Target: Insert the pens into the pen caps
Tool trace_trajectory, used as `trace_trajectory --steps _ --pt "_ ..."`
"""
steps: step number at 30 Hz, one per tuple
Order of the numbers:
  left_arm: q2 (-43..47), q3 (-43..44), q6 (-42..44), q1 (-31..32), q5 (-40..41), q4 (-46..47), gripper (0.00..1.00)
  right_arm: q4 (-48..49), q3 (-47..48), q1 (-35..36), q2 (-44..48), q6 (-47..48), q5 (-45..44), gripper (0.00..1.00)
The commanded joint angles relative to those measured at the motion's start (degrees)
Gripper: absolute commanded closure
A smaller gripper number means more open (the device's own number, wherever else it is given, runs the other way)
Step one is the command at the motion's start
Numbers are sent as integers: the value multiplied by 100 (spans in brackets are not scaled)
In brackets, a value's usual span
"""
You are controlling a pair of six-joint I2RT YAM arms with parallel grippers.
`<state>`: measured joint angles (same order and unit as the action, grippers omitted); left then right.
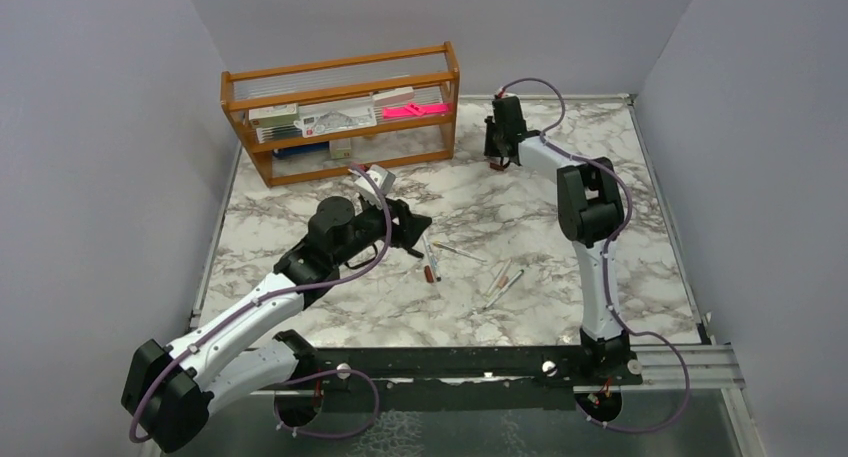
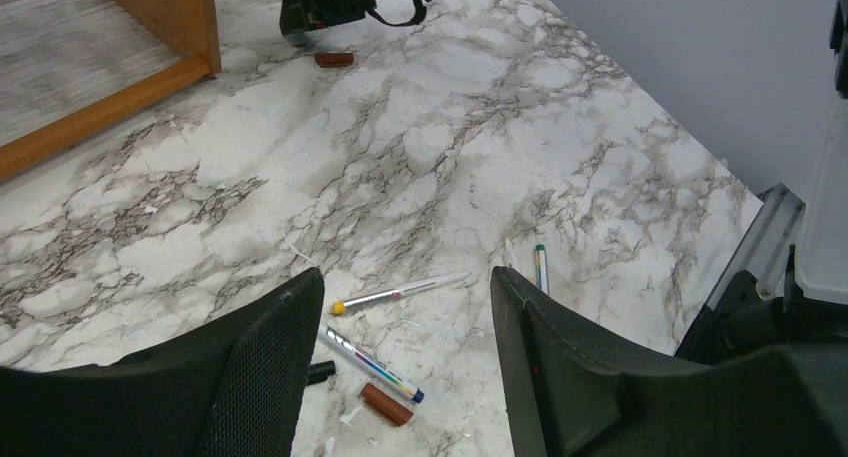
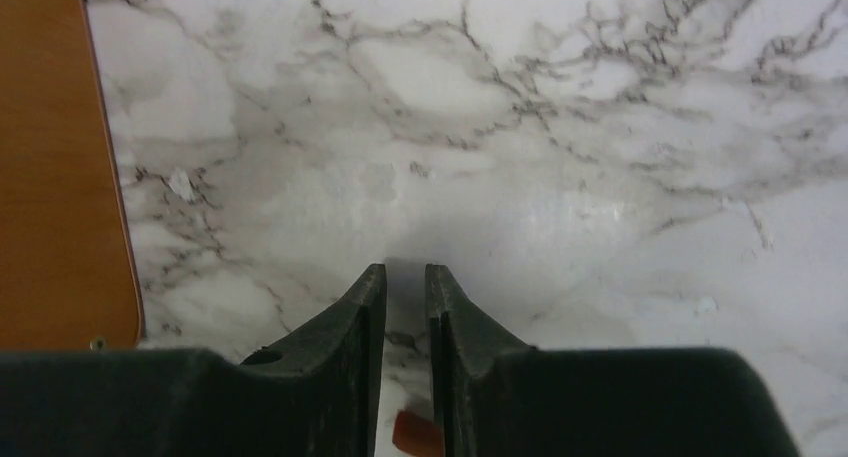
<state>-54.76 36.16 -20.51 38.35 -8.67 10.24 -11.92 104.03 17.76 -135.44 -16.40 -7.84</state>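
Pens (image 1: 497,277) lie loose in the middle of the marble table (image 1: 450,317), in front of the two arms. The left pincer (image 2: 405,277) hangs high over some of them. Its fingers are wide apart and hold nothing. Under it I see a yellow-tipped pen (image 2: 400,294), a striped pen (image 2: 372,363) and a green-tipped pen (image 2: 541,265). A brown cap (image 2: 386,404) lies just beside the striped pen.

The right pincer (image 3: 405,269) is far back on the table, near the wooden rack (image 1: 340,167). Its fingers are close together, with only a thin gap. A second brown cap (image 3: 415,435) shows low down between them. In the left wrist view this cap seems to sit on the table right at the pincer. I cannot tell if the fingers pinch it or only stand around it.

I think the step in hand is picking up that far cap, so the job has hardly begun. Next, the right fingers must squeeze the cap by its sides and lift it with its open end free. The left pincer must drop onto one pen and close on the middle of it. Then pen tip and cap hole have to line up straight. The cap is small and round, so it may roll or pop out.
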Motion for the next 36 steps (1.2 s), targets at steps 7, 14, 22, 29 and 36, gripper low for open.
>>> trace_trajectory --steps 7,14,22,29,36 --pt "543 -317 -226 -20 -6 -9 36 558 -2244 26 1682 -109 -247 82" --pt "388 -463 -449 -14 -168 287 37 812 -3295 37 2650 -216 -109 82" --pt "61 -188 -595 -40 -255 -2 27 1485 -4859 538 4750 167 959 44" --pt "-688 510 -1555 -440 -487 -591 16 1267 -5720 1908 5254 740 892 42" --pt "-636 351 -2809 -1392 -1651 59 17 1189 -5967 2133 4961 753 989 41"
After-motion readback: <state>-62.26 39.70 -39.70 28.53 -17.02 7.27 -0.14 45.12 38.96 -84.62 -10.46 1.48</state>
